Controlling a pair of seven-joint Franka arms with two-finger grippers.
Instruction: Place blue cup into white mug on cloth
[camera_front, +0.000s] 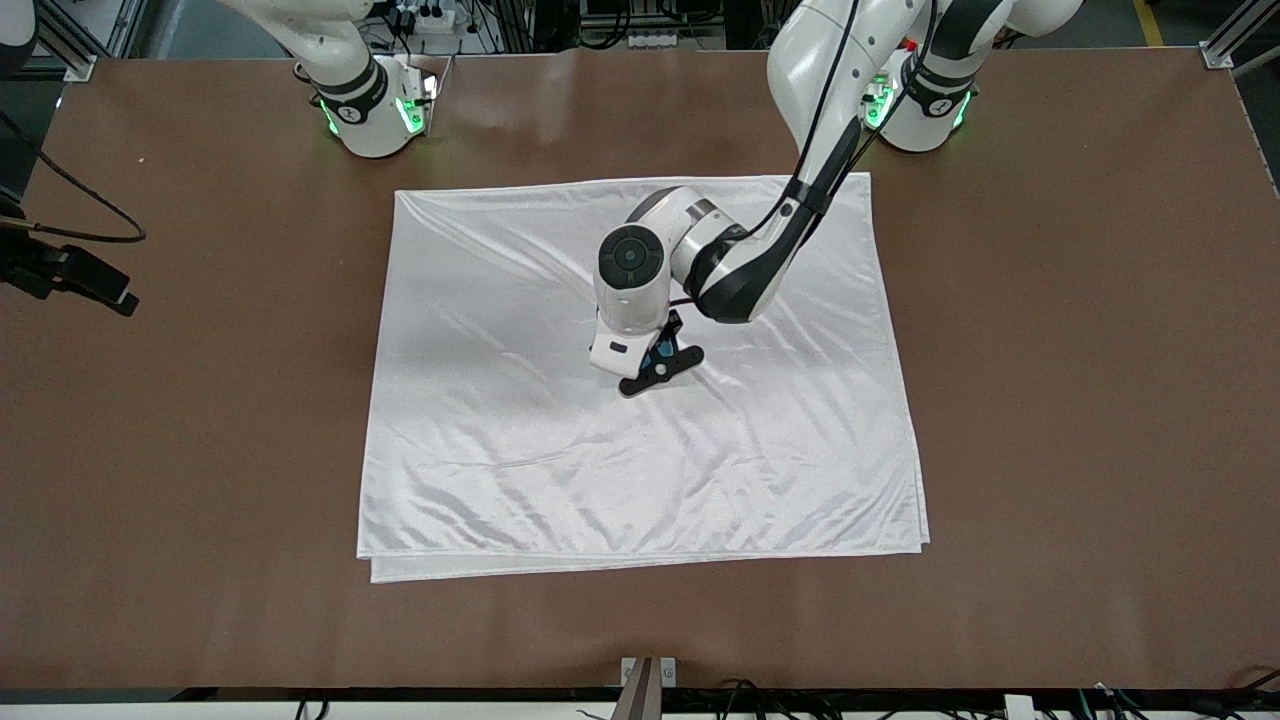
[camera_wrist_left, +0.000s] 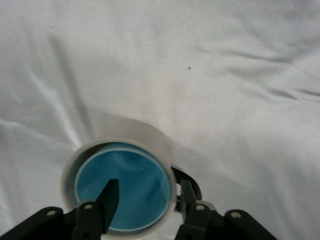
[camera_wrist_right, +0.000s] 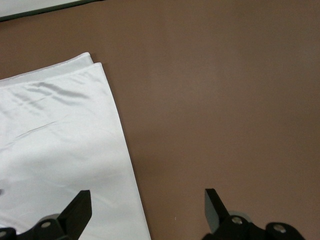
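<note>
The white mug stands upright near the middle of the cloth, and the blue cup sits nested inside it. My left gripper hangs right over them, open: one finger dips into the blue cup away from its wall, and the other stands outside the mug by its black handle. In the front view the left hand covers both cups. My right gripper waits open with nothing in it, above a corner of the cloth and bare table.
The brown table surrounds the wrinkled, doubled cloth. A black device with a cable sits at the table's edge at the right arm's end. A small metal bracket stands at the edge nearest the front camera.
</note>
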